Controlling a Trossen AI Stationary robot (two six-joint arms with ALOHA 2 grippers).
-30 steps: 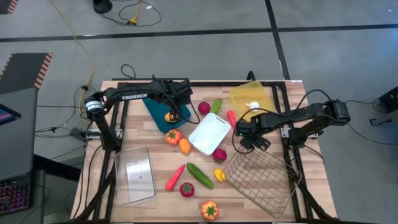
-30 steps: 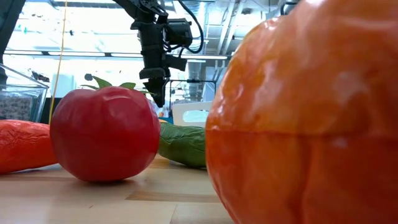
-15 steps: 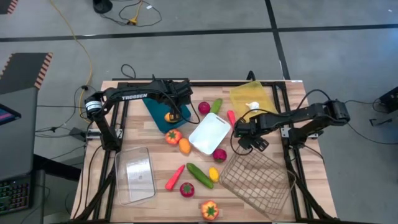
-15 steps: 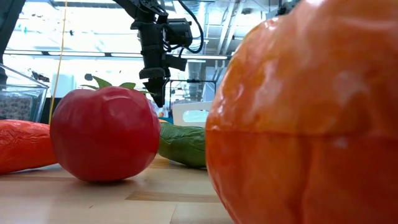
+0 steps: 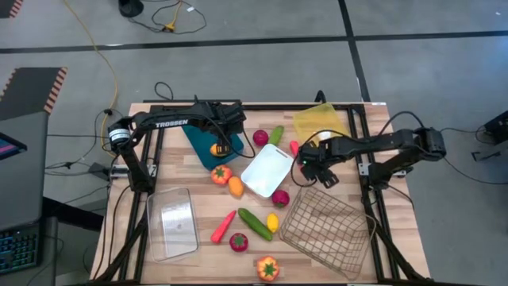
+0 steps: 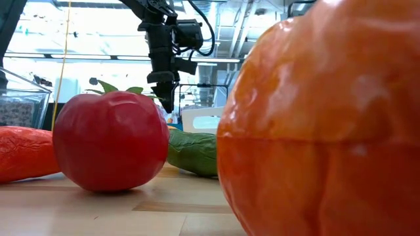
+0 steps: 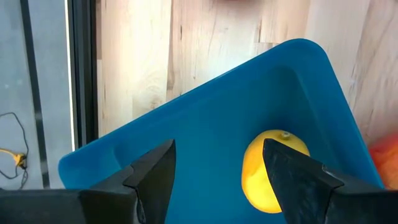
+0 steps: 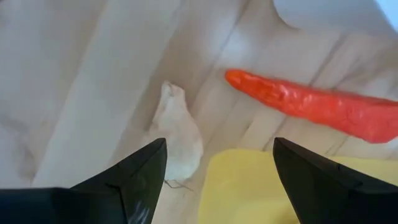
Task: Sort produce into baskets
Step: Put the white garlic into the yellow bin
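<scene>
while the left gripper [image 7: 217, 180] hovers spread over the teal tray [image 7: 205, 124] with a lemon [image 7: 270, 171] inside, the right gripper [image 8: 217, 171], fingers apart, hangs above garlic [image 8: 177, 140] beside a carrot [image 8: 311, 102].

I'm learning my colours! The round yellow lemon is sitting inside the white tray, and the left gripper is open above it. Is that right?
Not quite. The round yellow lemon sits in the teal blue plastic tray, not the white one, as the left wrist view shows. The rest holds: the left gripper is open above it.
</scene>
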